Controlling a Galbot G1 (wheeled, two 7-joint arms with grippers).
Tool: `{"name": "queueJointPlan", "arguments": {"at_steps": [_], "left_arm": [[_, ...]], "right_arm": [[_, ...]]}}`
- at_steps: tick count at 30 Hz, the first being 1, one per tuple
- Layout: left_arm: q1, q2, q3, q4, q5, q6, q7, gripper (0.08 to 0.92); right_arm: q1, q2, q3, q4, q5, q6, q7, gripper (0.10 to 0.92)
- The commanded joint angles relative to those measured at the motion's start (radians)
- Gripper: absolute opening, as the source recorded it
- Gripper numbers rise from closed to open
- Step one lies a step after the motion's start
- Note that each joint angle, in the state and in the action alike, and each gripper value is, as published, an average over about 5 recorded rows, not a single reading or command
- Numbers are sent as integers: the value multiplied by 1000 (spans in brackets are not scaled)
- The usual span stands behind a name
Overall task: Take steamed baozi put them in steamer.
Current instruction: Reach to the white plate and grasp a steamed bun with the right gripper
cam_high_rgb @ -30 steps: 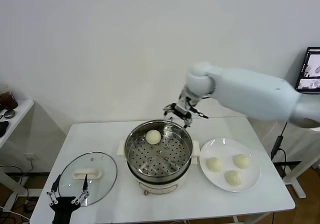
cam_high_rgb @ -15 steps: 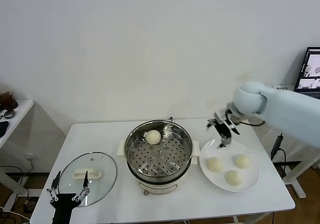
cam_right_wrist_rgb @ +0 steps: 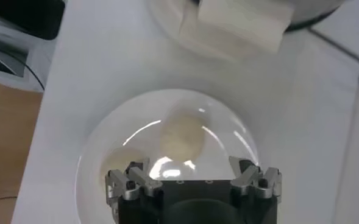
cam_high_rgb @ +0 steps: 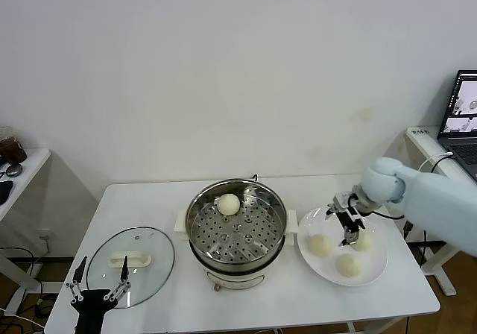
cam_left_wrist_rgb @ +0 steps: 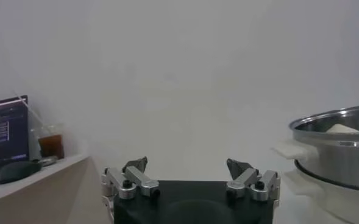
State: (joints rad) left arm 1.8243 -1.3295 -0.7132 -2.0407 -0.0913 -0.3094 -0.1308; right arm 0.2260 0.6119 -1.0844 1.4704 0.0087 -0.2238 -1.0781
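The steamer (cam_high_rgb: 236, 229) stands mid-table with one baozi (cam_high_rgb: 228, 203) lying on its perforated tray near the far rim. Three more baozi lie on the white plate (cam_high_rgb: 380, 263) to its right: (cam_high_rgb: 320, 245), (cam_high_rgb: 347, 265) and one (cam_high_rgb: 365, 241) partly hidden by my right gripper (cam_high_rgb: 352, 233). That gripper hangs open just over the plate, holding nothing. In the right wrist view a baozi (cam_right_wrist_rgb: 182, 135) lies ahead of the open right gripper (cam_right_wrist_rgb: 192, 170), another (cam_right_wrist_rgb: 119, 163) beside one finger. My left gripper (cam_high_rgb: 97, 289) is parked open at the table's front left.
A round glass lid (cam_high_rgb: 131, 258) with a white handle lies left of the steamer. In the left wrist view the steamer (cam_left_wrist_rgb: 337, 146) stands off to one side of the left gripper (cam_left_wrist_rgb: 190, 173). A laptop (cam_high_rgb: 463, 114) stands at the far right and a side table (cam_high_rgb: 15, 170) at the left.
My right arm has swung from the steamer's far rim over to the right and down above the plate, its fingers open and empty throughout. The left arm has not moved.
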Motion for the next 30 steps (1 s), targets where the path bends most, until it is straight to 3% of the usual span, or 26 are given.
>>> {"name": "queueJointPlan", "arguments": {"at_steps": [1, 21, 30], "left_arm": [[2, -3, -5, -1, 1, 1, 1, 823], [-10, -5, -12, 14, 0, -1, 2, 823], [-11, -7, -15, 15, 0, -1, 2, 823]], "right_arm": [[-209, 54, 132, -86, -79, -4, 32, 823], [-267, 177, 190, -197, -176, 2, 53, 818], [-255, 174, 184, -191, -172, -9, 31, 629]]}}
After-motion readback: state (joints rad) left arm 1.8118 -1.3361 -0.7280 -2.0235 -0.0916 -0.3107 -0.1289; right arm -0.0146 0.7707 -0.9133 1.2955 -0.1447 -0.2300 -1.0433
